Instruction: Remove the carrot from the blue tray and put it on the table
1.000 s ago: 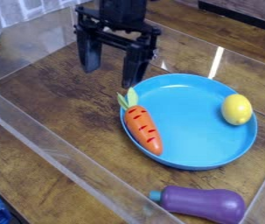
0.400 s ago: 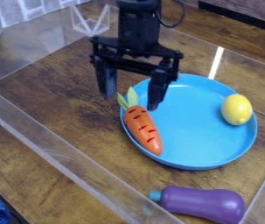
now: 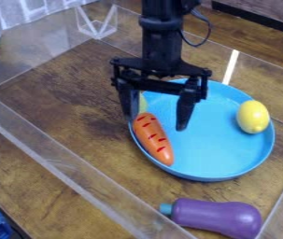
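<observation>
Under the claw, the dark brown wood-grain table (image 3: 69, 112) stretches out on all sides, hemmed in by clear acrylic walls (image 3: 44, 159) that run along the near and left edges. Spread beneath and to the right of the claw sits the big round light-blue plastic tray (image 3: 219, 154) with its raised rim. Straight above the tray's left edge, the black robot arm (image 3: 163, 33) drops in from the top, and its black two-fingered claw (image 3: 160, 110) points straight down with the fingers released, spread wide and gripping nothing. One finger (image 3: 127, 101) hangs over the tray's left rim, the other over the blue surface further right.

Well below the claw and to its right, off the tray on the bare wood, lies the glossy purple toy eggplant (image 3: 216, 217) on its side. Right of the claw, near the tray's far right rim, there's the small yellow toy lemon (image 3: 252, 116). And right between and just below those spread fingers, the small orange toy carrot (image 3: 154, 138) with dark grooves lies in the tray along its left rim, its green top up by the left finger, partly hidden. I can't tell whether the fingers touch it.
</observation>
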